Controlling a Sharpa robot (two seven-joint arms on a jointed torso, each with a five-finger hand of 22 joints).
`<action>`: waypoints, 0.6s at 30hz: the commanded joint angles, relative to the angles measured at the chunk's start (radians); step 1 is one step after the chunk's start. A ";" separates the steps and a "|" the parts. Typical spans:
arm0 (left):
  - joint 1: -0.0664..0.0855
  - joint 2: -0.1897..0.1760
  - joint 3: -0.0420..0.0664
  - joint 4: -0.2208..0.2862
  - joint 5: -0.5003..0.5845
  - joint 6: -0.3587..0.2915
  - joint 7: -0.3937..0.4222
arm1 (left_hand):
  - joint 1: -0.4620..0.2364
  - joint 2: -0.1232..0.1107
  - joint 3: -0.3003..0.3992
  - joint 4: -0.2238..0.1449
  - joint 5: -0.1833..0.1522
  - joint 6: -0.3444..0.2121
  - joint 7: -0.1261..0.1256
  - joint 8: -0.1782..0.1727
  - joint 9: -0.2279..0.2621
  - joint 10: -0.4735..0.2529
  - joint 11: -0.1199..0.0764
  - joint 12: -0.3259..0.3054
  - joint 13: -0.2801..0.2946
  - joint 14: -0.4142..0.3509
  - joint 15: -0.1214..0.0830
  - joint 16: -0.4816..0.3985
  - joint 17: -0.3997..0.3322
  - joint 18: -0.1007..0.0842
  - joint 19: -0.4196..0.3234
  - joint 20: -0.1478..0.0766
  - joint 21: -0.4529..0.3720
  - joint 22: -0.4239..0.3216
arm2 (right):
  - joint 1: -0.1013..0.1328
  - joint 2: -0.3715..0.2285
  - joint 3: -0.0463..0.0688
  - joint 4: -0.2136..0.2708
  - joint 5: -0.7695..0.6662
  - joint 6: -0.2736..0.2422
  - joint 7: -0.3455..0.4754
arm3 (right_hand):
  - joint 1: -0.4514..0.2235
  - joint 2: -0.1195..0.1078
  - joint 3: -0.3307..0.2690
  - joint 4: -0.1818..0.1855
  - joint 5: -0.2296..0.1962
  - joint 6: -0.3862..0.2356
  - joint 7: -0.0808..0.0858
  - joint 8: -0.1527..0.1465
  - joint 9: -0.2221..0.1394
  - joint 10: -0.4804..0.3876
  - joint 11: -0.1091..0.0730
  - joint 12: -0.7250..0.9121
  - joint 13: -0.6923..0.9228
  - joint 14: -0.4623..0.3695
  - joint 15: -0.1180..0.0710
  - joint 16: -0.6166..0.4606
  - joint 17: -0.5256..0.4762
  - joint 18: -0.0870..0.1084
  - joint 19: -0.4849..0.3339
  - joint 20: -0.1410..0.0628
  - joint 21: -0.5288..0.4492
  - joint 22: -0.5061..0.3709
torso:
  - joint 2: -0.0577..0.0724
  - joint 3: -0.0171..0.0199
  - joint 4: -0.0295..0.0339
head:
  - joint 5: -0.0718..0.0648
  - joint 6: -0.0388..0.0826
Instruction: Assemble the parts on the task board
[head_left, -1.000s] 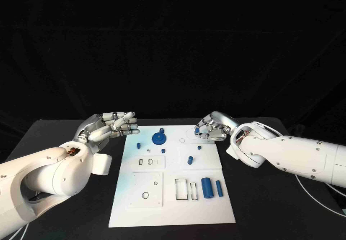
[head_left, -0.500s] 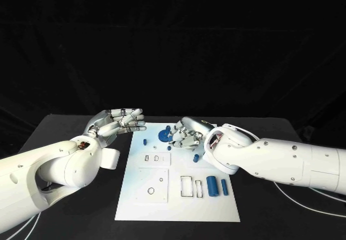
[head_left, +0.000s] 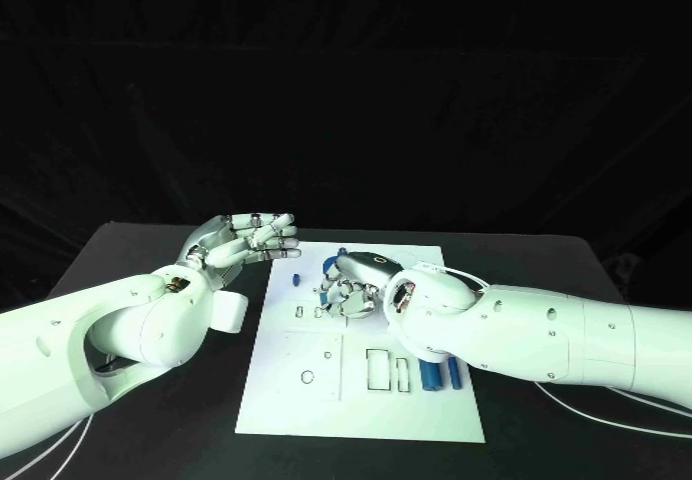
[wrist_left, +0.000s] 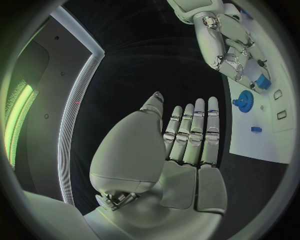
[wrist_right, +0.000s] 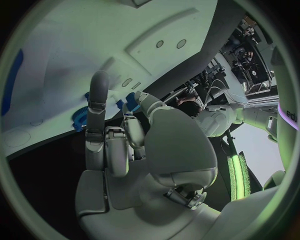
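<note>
The white task board (head_left: 289, 400) lies in the middle of the table. My right hand (head_left: 353, 287) is above its far half, fingers holding a small blue part (wrist_left: 262, 82) next to the blue gear (wrist_left: 244, 100). In the right wrist view the fingertips curl around that small blue part (wrist_right: 130, 101), with the gear (wrist_right: 81, 117) close by. My left hand (head_left: 245, 240) hovers off the board's far left corner, palm open and fingers (wrist_left: 190, 135) straight, holding nothing.
Two blue cylinders (head_left: 440, 375) lie on the board's right side, partly under my right forearm (head_left: 548, 335). Small blue pegs (head_left: 293, 281) stand near the far left edge, and rectangular slots (head_left: 378, 368) and a round hole (head_left: 307, 377) mark the near half.
My right hand has swung from the board's far right corner leftward and nearer, carrying a small blue part. The left hand stays open, barely shifted.
</note>
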 joint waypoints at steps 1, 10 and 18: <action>0.001 0.002 0.001 0.003 -0.004 0.020 0.003 | 0.011 0.002 -0.005 0.001 -0.005 0.001 0.004 -0.003 -0.001 0.003 0.003 -0.005 -0.001 0.005 0.001 -0.007 0.001 0.012 0.005 0.001 0.005 -0.001 | -0.006 0.009 -0.001 -0.007 -0.070 0.064 -0.031 | -0.009 -0.003 0.006 -0.004 -0.004 -0.003 -0.007 0.057 0.088 0.004 -0.001 0.001 0.001 0.089 -0.008 0.005 0.183 0.014 0.057 -0.003 -0.010 -0.017 | 0.000 0.0011 0.0004 | 0.001 -0.004; 0.001 0.000 0.001 0.004 -0.004 0.021 0.001 | 0.012 0.003 -0.005 0.001 -0.005 0.003 0.003 -0.003 -0.001 0.005 0.003 -0.005 -0.001 0.006 0.001 -0.007 0.002 0.012 0.005 0.001 0.005 -0.001 | -0.014 0.016 -0.003 -0.018 -0.101 0.097 -0.048 | -0.014 -0.007 0.004 -0.005 -0.006 -0.003 -0.006 0.055 0.089 0.004 0.000 0.000 0.003 0.089 -0.007 0.005 0.184 0.015 0.058 0.000 -0.049 -0.086 | -0.001 0.0016 -0.0012 | 0.003 -0.009; 0.001 -0.001 0.001 0.004 -0.004 0.022 0.000 | 0.012 0.003 -0.005 0.001 -0.005 0.003 0.003 -0.003 -0.001 0.005 0.003 -0.005 -0.001 0.006 0.001 -0.007 0.002 0.012 0.005 0.001 0.005 -0.001 | -0.015 0.014 -0.003 -0.017 -0.110 0.115 -0.053 | -0.018 -0.010 0.002 -0.006 -0.010 -0.003 -0.005 0.053 0.090 0.005 0.001 0.000 0.004 0.089 -0.006 0.006 0.185 0.016 0.058 0.002 -0.077 -0.145 | -0.001 0.0015 -0.0009 | 0.004 -0.008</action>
